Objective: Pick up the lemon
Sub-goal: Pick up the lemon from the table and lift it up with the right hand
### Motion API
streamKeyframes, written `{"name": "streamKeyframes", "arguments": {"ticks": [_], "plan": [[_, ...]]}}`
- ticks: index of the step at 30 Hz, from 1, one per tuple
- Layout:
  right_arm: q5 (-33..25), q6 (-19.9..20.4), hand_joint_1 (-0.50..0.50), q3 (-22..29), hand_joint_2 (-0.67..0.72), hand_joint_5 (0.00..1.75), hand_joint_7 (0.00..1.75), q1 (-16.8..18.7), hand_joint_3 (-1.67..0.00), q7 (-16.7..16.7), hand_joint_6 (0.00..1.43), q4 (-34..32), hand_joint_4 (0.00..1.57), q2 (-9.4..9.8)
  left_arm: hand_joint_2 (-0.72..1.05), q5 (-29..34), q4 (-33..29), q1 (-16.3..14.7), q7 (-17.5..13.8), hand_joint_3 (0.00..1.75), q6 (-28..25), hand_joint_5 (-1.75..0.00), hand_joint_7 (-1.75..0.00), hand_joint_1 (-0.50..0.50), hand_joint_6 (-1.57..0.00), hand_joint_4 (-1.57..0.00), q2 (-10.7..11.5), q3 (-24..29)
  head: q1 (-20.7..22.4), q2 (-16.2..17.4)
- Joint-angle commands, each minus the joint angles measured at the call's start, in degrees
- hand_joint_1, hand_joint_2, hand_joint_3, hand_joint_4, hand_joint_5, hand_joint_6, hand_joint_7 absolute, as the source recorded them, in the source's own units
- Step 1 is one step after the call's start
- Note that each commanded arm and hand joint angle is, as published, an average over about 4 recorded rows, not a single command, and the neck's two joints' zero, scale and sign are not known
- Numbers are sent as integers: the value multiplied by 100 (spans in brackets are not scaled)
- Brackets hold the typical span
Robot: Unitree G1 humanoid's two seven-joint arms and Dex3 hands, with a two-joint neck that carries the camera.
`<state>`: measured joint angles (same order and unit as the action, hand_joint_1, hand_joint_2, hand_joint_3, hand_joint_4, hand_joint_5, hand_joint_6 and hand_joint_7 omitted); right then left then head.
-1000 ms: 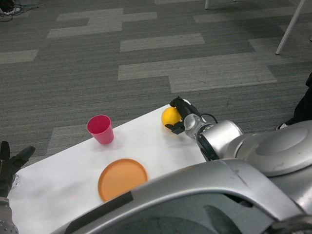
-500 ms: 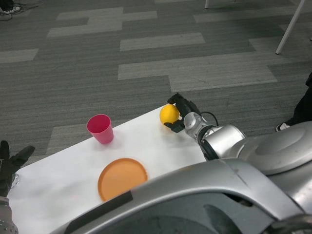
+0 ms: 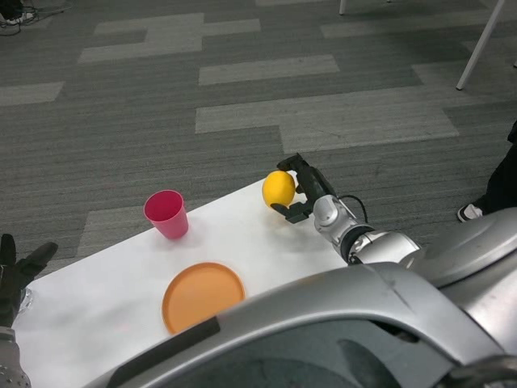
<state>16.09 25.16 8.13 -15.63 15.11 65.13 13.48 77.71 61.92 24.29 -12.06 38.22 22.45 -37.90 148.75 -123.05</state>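
The yellow lemon is at the far right corner of the white table, gripped by my right hand, whose black fingers wrap its right side from above and below. It looks slightly raised off the tabletop. My right forearm reaches in from the lower right. My left hand waits at the table's left edge with its fingers spread and nothing in it.
A pink cup stands upright near the table's far edge, left of the lemon. An orange plate lies nearer to me. Grey carpet lies beyond the table. A white leg stands at the top right, and a person's shoe shows at the right edge.
My right hand has lifted the lemon a little up and to the left, and the forearm has stretched further out. The left hand, cup and plate have stayed put.
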Motion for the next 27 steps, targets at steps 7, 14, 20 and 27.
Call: {"name": "streamKeyframes", "arguments": {"ticks": [7,14,20,27], "plan": [[-838,650,-38,-279,-59,175,133,341,-119,-692,66,-644,6,-144,105,7,-22,16,-9,9,10,0,0,50,0,-4,23,33,302,32],[-1565,815,-38,-1099,-60,175,133,455,-119,-747,61,-1130,3,-70,105,-1,-27,45,-16,9,10,0,0,50,0,-4,27,20,1067,64],[-1781,824,-33,-1367,-60,175,136,587,-119,-755,57,-1710,3,-30,105,-1,-31,58,-16,9,10,0,0,50,0,-4,49,20,1974,155],[-1834,833,-36,-1385,-60,175,133,684,-119,-755,55,-2197,3,-8,105,-1,-31,58,-16,9,10,0,0,50,0,-2,58,11,2952,259]]}}
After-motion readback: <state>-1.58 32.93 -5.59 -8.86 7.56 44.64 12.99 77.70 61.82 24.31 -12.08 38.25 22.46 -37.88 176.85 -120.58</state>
